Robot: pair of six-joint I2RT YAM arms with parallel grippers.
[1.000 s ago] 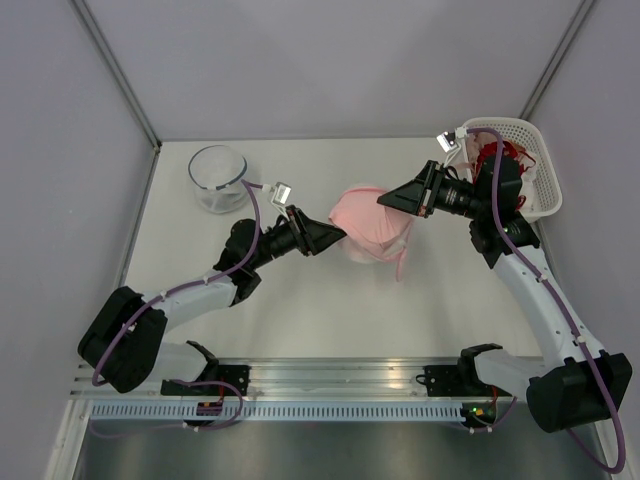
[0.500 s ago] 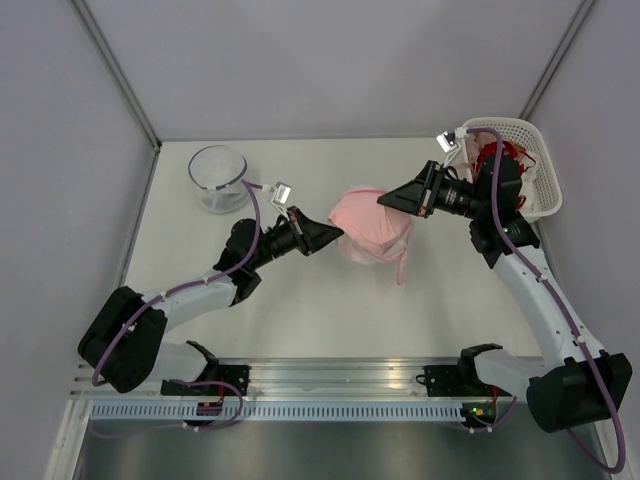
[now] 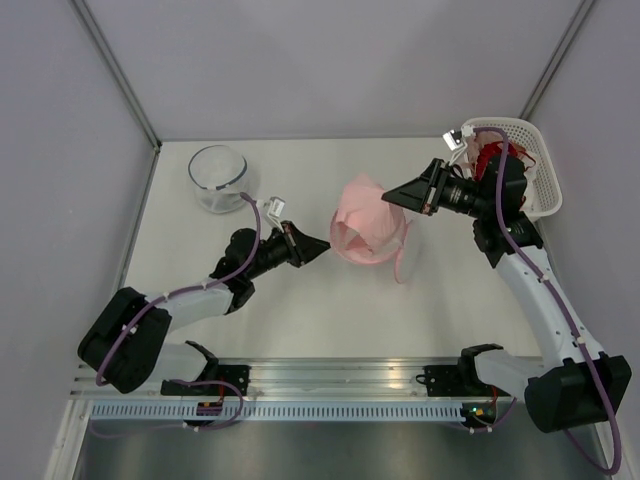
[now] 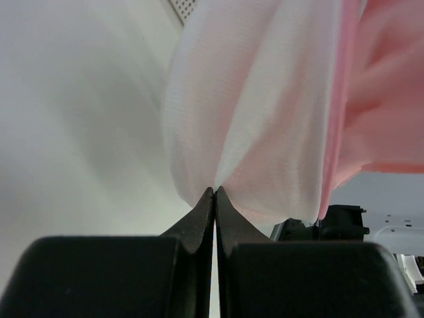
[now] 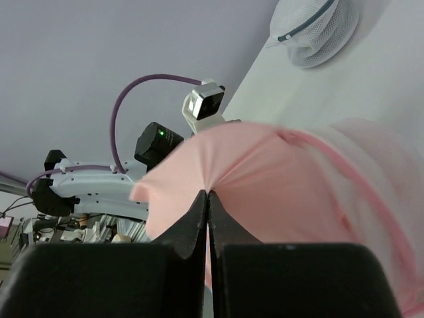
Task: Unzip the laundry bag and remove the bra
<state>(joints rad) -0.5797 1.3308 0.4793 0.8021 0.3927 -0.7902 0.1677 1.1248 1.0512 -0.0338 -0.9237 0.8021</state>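
The laundry bag (image 3: 352, 243), white mesh with a pink rim, is stretched between my two grippers at mid table. My left gripper (image 3: 326, 243) is shut on a pinch of its white mesh (image 4: 225, 119). My right gripper (image 3: 388, 199) is shut on the pale pink bra (image 3: 362, 203), which bulges out of the bag's top. In the right wrist view the jaws (image 5: 207, 193) pinch the bra fabric (image 5: 265, 192), with the bag's mesh and pink rim (image 5: 377, 192) to its right. A thin pink strip (image 3: 403, 262) hangs down above the table.
A white mesh bag with a dark rim stands at the back left; it also shows in the right wrist view (image 5: 311, 26). A white lattice basket (image 3: 535, 150) holding a red garment (image 3: 493, 153) stands at the back right, just behind my right arm.
My left gripper has moved down with the mesh. My right gripper has stayed nearly still with the bra. The pink bundle is stretched taller between them.
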